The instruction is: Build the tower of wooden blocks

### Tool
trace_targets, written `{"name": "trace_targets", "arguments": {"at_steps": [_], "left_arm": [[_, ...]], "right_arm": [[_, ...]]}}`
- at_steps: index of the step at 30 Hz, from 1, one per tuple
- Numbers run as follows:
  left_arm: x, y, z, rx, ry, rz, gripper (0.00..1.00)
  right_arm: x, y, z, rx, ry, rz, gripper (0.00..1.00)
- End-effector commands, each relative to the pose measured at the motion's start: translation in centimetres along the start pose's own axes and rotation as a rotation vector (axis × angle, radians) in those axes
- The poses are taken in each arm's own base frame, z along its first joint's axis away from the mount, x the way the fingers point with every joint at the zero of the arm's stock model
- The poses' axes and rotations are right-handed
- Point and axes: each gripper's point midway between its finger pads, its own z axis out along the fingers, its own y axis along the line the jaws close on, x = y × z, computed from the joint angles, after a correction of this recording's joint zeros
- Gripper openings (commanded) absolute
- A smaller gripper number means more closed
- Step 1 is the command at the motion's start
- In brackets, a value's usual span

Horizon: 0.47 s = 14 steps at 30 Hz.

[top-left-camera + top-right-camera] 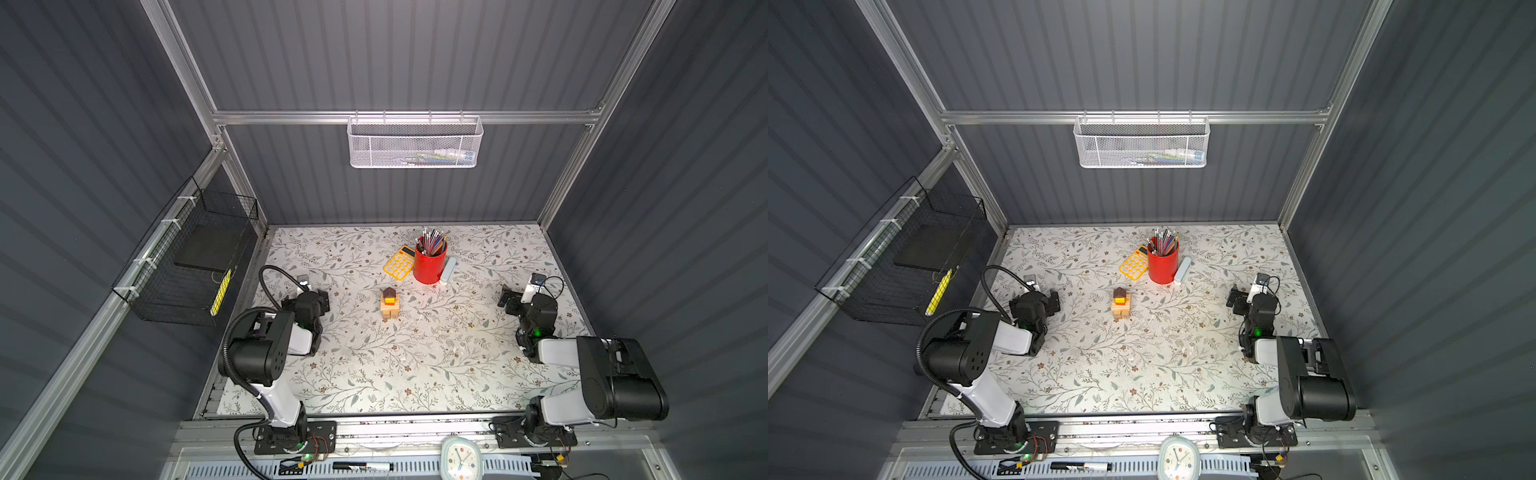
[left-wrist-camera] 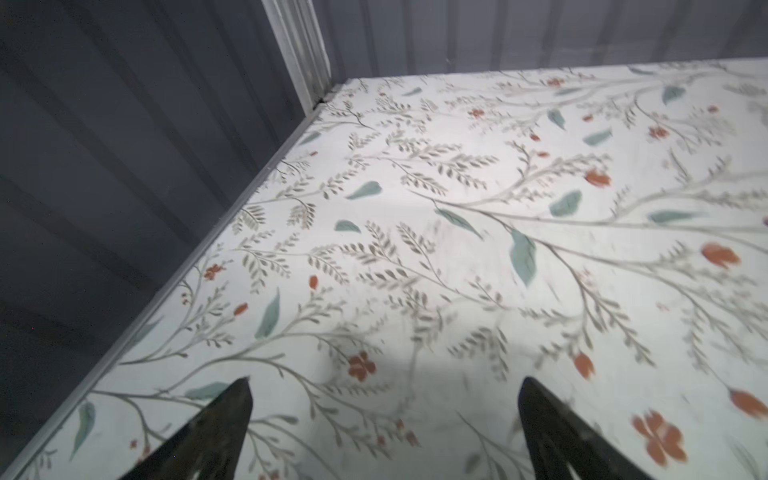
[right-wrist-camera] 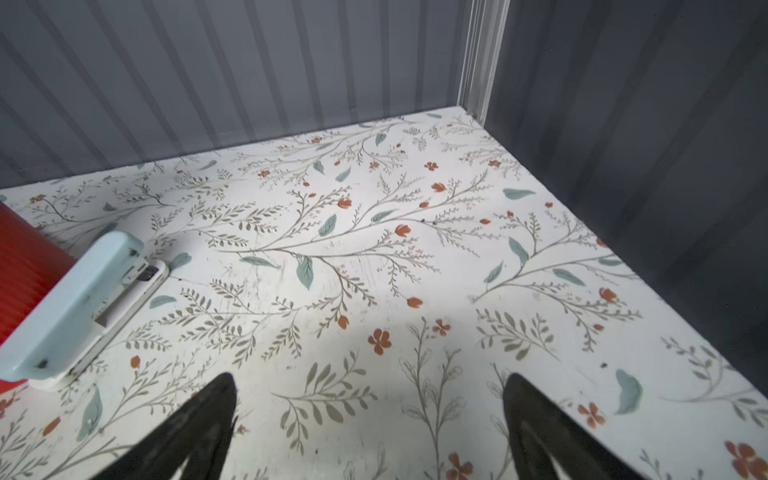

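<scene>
The wood block tower [image 1: 389, 305] [image 1: 1121, 304] stands upright in the middle of the floral table in both top views: pale tan oblong blocks below, then a red and a yellow cube, with a dark brown roof piece on top. My left gripper [image 1: 305, 297] [image 1: 1035, 300] rests low at the left, well apart from the tower. In its wrist view the left gripper [image 2: 385, 380] is open over bare table. My right gripper [image 1: 513, 301] [image 1: 1239, 301] sits far right, and the right gripper [image 3: 370, 376] is open and empty too. Neither wrist view shows the tower.
Behind the tower stand a red pencil cup [image 1: 429, 264] [image 3: 20, 266], a yellow calculator [image 1: 399, 262] and a pale blue stapler [image 1: 448, 269] [image 3: 75, 299]. Grey walls enclose the table. A white mesh basket [image 1: 415, 143] hangs at the back and a black wire basket [image 1: 187, 262] on the left.
</scene>
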Motion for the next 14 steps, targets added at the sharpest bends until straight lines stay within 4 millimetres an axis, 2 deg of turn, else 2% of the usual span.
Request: {"name": "trace_targets", "arguments": {"at_steps": [1, 14], "left_arm": [[-0.27, -0.60, -0.12, 0.042, -0.003, -0.029, 1.00], [-0.20, -0.81, -0.17, 0.051, -0.002, -0.023, 1.00]], "right_arm": [[-1.82, 0.57, 0.10, -0.018, -0.065, -0.016, 0.99], [-1.69, 0.58, 0.11, -0.019, -0.059, -0.018, 0.99]]}}
